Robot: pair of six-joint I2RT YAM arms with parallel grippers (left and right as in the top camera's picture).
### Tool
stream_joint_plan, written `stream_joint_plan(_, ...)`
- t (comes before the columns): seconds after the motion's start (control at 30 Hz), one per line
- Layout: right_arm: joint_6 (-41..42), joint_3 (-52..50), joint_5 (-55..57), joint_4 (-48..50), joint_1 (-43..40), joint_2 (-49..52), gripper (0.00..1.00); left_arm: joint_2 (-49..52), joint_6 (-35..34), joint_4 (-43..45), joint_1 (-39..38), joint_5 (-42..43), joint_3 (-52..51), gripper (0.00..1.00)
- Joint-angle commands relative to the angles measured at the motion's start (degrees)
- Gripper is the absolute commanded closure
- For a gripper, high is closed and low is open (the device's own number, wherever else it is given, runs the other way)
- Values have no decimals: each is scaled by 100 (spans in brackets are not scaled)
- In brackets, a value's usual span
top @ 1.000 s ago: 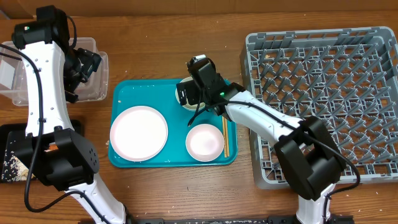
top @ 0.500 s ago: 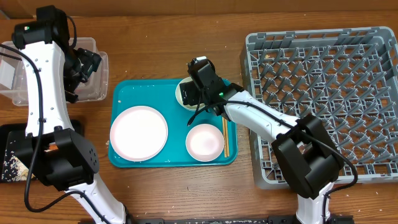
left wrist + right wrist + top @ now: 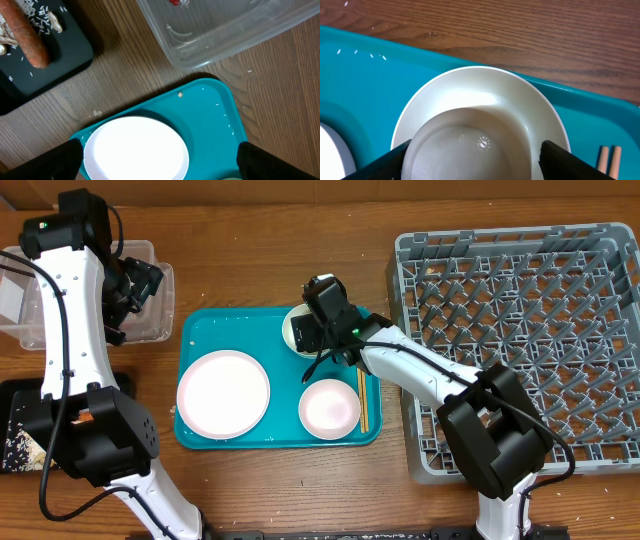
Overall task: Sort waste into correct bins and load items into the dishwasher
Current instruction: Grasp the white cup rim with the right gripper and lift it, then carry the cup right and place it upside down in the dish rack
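Observation:
My right gripper (image 3: 306,332) is down at the back of the teal tray, shut on the small white cup (image 3: 470,145), a finger against each side. The cup stands on the smaller white plate (image 3: 470,82). The large white plate (image 3: 223,392), the white bowl (image 3: 330,408) and the chopsticks (image 3: 363,400) lie on the tray. My left gripper (image 3: 135,285) hangs open and empty by the clear tub (image 3: 150,315); its wrist view looks down on the large plate (image 3: 135,150). An orange sausage stick (image 3: 30,35) lies on the black tray (image 3: 70,55). The grey dish rack (image 3: 520,350) stands at the right.
The teal tray (image 3: 230,330) sits mid-table between the bins and the rack. A red wrapper (image 3: 175,2) shows inside the clear tub. White scraps dot the black tray (image 3: 15,445) at the left edge. Bare wood runs along the back.
The right gripper's fingers have drawn in around the small cup and it has shifted slightly. The left arm has not moved.

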Motion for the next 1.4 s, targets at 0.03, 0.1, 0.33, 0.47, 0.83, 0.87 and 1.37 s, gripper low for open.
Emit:
stream_joint_plan(0.03,15,166,59,20,17,2,29,-170,-120,-9,-13,0,-31,0)
stream_joint_plan(0.1,15,168,59,20,15,-9,29,-170,-120,-9,-13,0,-31,0)
stream_joint_plan(0.33,15,234,61,-17,-33,-374,34,-170,-120,-9,-13,0,-31,0)
stream_joint_plan(0.47,11,323,63,-151,-90,-813,34,-170,-120,-11,-13,0,-31,0)
stream_joint_plan(0.83,-42,356,63,-765,-1165,-2479,38,-170,-120,-9,-13,0,-31,0)
stream_joint_plan(0.87,-94,356,61,-852,-1364,-2608,37,-170,-120,-9,-13,0,-31,0)
stream_joint_plan(1.37,-485,339,59,-1357,-5193,-2542,38,-170,-120,-9,-13,0,-31,0)
